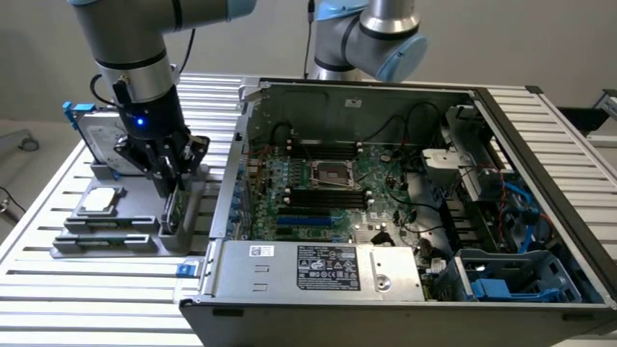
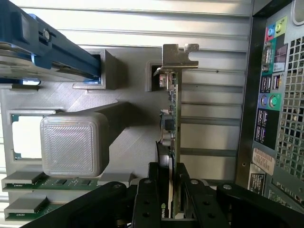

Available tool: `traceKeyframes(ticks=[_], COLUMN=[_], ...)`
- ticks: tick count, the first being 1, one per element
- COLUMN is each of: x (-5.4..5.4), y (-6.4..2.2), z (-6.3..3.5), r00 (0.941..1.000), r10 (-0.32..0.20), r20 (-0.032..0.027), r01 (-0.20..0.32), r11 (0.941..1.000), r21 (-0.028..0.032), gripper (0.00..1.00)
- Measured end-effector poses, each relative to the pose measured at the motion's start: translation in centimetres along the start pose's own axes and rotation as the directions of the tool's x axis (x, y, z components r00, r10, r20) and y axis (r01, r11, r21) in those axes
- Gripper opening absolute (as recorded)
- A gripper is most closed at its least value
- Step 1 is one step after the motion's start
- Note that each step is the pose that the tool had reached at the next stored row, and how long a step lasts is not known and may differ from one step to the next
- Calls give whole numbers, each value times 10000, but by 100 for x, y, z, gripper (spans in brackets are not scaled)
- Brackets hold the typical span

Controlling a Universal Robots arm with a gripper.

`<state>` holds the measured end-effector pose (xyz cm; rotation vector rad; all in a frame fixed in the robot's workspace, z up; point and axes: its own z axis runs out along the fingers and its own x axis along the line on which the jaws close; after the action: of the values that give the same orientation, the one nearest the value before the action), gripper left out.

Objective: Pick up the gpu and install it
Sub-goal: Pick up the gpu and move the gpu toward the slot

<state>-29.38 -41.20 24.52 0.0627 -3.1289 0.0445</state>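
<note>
- Green board edge, black cover, silver end bracket: the gpu (image 2: 174,109) stands on edge in a gray rack (image 2: 128,128).
- Tool (image 2: 170,183) pinches it; card's near end hidden between fingers (image 2: 145,204).

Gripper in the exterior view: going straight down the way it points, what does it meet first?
The gpu, standing on edge in the grey holder directly beneath the gripper. The gripper is at the card's upper edge; whether they touch is unclear.

Soft even light, pale glare on table slats (image 1: 87,289), computer case (image 1: 386,322) interior dimmer, shadows seemingly faint.
</note>
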Motion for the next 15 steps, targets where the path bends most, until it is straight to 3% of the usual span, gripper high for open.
traceKeyframes(ticks=[8,15], x=[0,3], y=[0,3], z=[-27,-329], r00=[10000,10000], r10=[-1,0], r20=[-1,0], r01=[1,0], r11=[10000,10000], r21=[1,0], gripper=[26,26])
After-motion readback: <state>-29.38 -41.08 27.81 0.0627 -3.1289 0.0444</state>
